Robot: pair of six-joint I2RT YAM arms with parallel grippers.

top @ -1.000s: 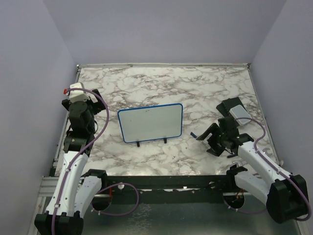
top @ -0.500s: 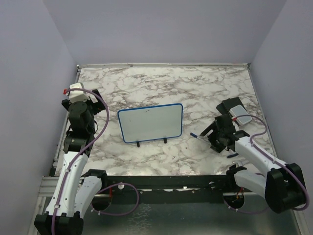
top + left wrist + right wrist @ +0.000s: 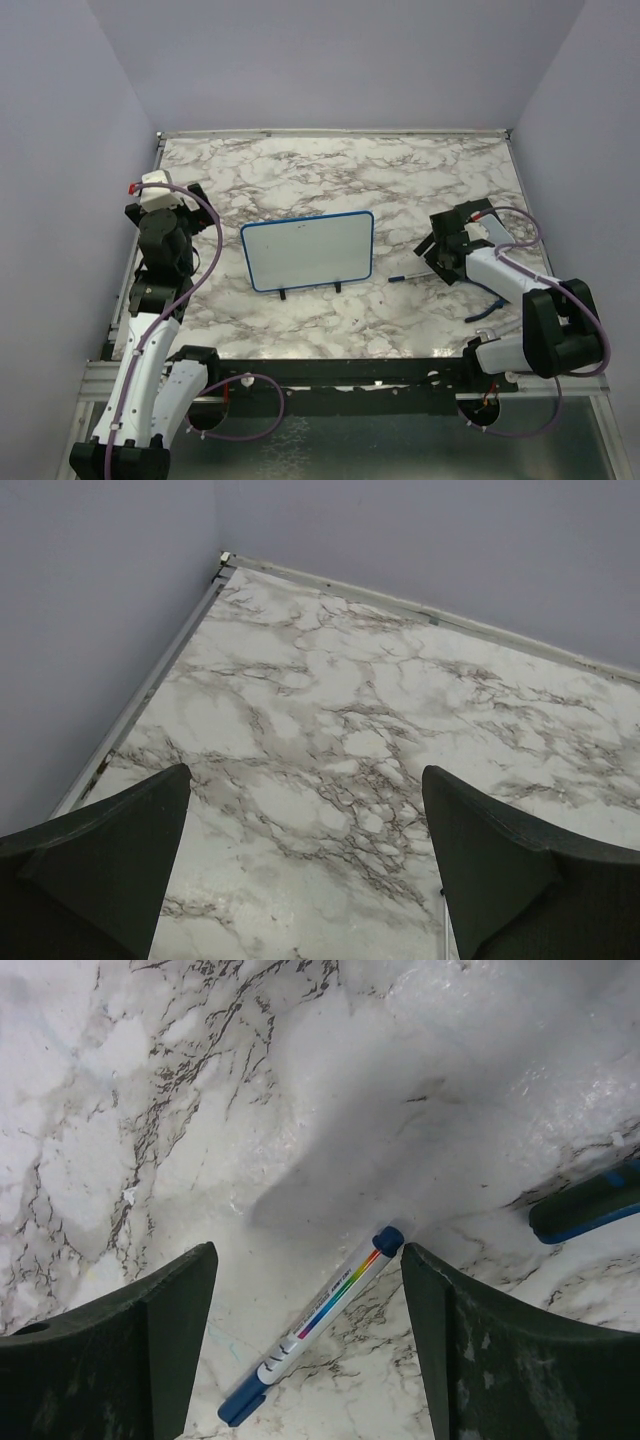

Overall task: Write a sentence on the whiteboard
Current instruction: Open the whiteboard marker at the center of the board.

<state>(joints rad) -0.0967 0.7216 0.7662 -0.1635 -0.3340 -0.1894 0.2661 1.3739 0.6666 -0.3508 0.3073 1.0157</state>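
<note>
Right gripper: wide, above the marker
Left gripper: wide, empty
Risk: marker may roll if fingers close off-centre

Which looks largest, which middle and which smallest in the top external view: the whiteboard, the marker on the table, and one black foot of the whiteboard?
1. whiteboard: by far the largest.
2. marker: a short thin line beside it.
3. black foot: the smallest. The board's other foot looks about the same size.
</note>
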